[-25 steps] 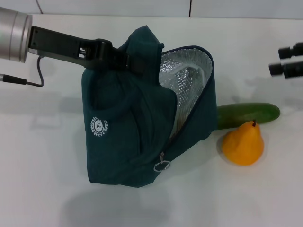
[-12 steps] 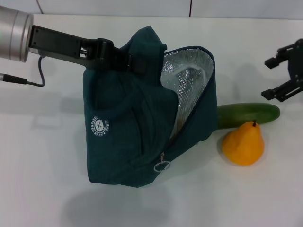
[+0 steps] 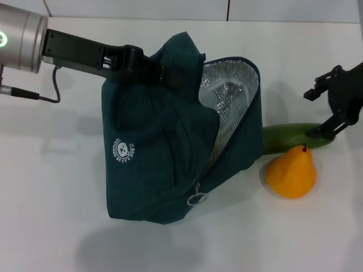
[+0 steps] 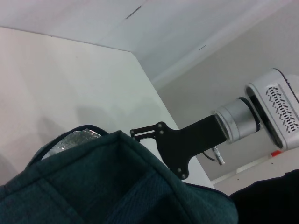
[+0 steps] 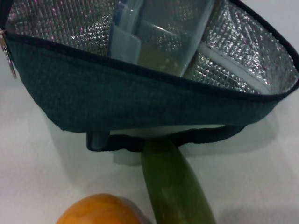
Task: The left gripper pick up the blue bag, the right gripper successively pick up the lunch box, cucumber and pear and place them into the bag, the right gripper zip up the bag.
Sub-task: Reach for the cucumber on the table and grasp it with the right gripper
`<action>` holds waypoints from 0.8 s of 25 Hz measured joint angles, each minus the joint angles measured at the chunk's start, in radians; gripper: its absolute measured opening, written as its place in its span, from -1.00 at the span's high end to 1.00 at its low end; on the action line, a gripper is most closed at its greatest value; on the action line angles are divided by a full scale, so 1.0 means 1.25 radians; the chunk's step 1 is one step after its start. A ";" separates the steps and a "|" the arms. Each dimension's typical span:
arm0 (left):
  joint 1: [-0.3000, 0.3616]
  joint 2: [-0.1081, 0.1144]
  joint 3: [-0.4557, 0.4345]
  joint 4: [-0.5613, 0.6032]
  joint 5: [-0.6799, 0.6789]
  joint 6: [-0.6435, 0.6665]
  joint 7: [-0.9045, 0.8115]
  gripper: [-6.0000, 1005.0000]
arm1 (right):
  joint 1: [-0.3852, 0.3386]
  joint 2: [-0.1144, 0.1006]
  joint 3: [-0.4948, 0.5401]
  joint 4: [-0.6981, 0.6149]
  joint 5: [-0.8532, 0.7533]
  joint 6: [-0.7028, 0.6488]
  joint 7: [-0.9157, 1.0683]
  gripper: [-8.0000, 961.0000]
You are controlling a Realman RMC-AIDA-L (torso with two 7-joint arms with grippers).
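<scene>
While left tool [image 3: 164, 73] pinches blue bag [image 3: 170, 158], right tool [image 3: 324, 111] spread over cucumber [image 3: 289, 137].

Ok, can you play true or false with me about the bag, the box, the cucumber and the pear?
1. The lunch box is already inside the blue bag. True.
2. The pear is inside the bag. False: it sits on the table beside the bag, next to the cucumber.
3. The left gripper holds the bag up by its top. True.
4. The bag is zipped shut. False: it gapes open, showing its foil lining.
5. The right gripper has open jaws above the cucumber's far end. True.
6. The cucumber is orange. False: it is green; the pear is orange-yellow.
</scene>
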State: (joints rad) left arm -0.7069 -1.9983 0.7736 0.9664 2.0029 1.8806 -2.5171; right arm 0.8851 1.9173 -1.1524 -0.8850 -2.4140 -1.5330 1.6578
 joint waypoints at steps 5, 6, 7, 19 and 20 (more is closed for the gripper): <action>0.000 0.000 0.000 0.000 0.008 -0.003 0.006 0.91 | 0.005 0.017 0.000 0.043 -0.007 0.058 -0.012 -0.82; 0.000 0.000 0.000 0.000 0.010 -0.004 0.007 0.91 | 0.008 0.020 0.000 0.054 -0.008 0.065 -0.014 -0.82; 0.000 0.000 0.000 0.000 0.013 -0.004 0.009 0.91 | 0.012 0.024 0.000 0.067 -0.010 0.074 -0.018 -0.82; 0.000 0.000 0.000 0.000 0.014 -0.005 0.016 0.91 | 0.038 0.048 -0.005 0.151 -0.024 0.139 -0.044 -0.82; 0.000 0.000 0.000 0.000 0.014 -0.005 0.016 0.91 | 0.038 0.050 -0.007 0.155 -0.025 0.144 -0.045 -0.81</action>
State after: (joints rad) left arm -0.7071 -1.9987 0.7730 0.9664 2.0203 1.8743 -2.4970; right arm 0.9329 1.9797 -1.1614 -0.6911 -2.4448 -1.3528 1.6012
